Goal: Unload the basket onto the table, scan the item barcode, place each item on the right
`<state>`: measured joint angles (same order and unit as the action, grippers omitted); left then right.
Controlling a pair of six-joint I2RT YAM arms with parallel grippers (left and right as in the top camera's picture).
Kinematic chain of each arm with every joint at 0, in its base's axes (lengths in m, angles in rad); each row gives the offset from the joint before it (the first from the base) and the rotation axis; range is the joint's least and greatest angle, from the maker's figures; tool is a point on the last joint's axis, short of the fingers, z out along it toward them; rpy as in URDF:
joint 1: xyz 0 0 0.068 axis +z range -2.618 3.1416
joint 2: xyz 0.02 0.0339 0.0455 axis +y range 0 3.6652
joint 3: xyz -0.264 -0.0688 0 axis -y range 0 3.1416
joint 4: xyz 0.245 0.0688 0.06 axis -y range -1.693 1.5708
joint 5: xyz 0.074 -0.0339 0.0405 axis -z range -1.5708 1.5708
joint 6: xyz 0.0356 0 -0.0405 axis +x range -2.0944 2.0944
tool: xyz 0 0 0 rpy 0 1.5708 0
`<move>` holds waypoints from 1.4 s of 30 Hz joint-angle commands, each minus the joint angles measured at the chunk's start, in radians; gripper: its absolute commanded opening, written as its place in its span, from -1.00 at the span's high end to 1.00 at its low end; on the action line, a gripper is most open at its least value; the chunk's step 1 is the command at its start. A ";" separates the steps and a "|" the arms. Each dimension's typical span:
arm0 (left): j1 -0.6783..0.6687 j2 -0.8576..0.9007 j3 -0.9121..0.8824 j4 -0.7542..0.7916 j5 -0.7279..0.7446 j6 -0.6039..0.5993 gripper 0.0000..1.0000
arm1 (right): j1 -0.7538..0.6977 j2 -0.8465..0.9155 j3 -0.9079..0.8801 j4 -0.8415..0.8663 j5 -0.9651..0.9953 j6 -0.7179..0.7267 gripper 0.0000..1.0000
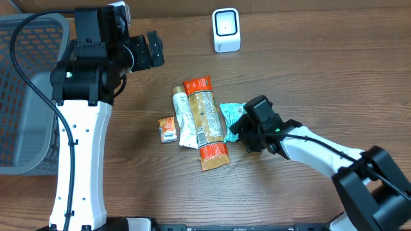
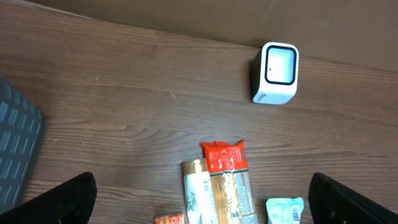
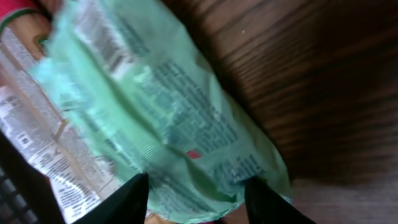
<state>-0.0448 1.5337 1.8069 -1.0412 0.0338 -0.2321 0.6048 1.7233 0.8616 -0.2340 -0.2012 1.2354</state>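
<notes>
A teal packet (image 1: 230, 115) lies on the wooden table, its left edge against a long gold-and-orange packet (image 1: 207, 122). My right gripper (image 1: 249, 130) is down at the teal packet's right end. In the right wrist view the crumpled teal packet (image 3: 174, 124) fills the frame, its barcode at the upper left, and my right gripper (image 3: 196, 199) is closing on its near edge, one dark finger at each side. The white scanner (image 1: 226, 30) stands at the back of the table. My left gripper (image 1: 144, 51) hovers high at the back left, open and empty, looking down on the scanner (image 2: 277, 72).
A white-and-gold packet (image 1: 185, 119) and a small orange packet (image 1: 167, 129) lie left of the long packet. A grey mesh basket (image 1: 26, 96) stands at the table's left edge. Bare wood lies between the packets and the scanner.
</notes>
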 commanded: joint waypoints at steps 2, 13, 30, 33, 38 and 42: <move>0.005 0.001 0.002 0.001 0.008 0.016 -0.99 | -0.008 0.042 0.015 0.019 0.021 0.025 0.28; 0.005 0.002 0.002 0.001 0.008 0.016 -0.99 | -0.229 0.038 0.148 -0.179 -0.119 -0.427 0.74; 0.005 0.002 0.002 0.001 0.008 0.016 -0.99 | -0.354 0.040 0.255 -0.430 -0.253 -0.332 -0.53; 0.005 0.002 0.002 0.001 0.008 0.016 -1.00 | -0.294 0.041 0.199 -0.398 -0.238 -0.262 -0.53; 0.005 0.002 0.002 0.001 0.008 0.016 -0.99 | -0.216 0.041 0.153 -0.352 -0.121 -0.148 -0.42; 0.005 0.002 0.002 0.001 0.008 0.016 -0.99 | -0.198 0.041 0.146 -0.317 -0.032 -0.101 -0.16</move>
<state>-0.0448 1.5337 1.8069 -1.0409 0.0338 -0.2321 0.4068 1.7611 1.0142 -0.5690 -0.3321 1.0393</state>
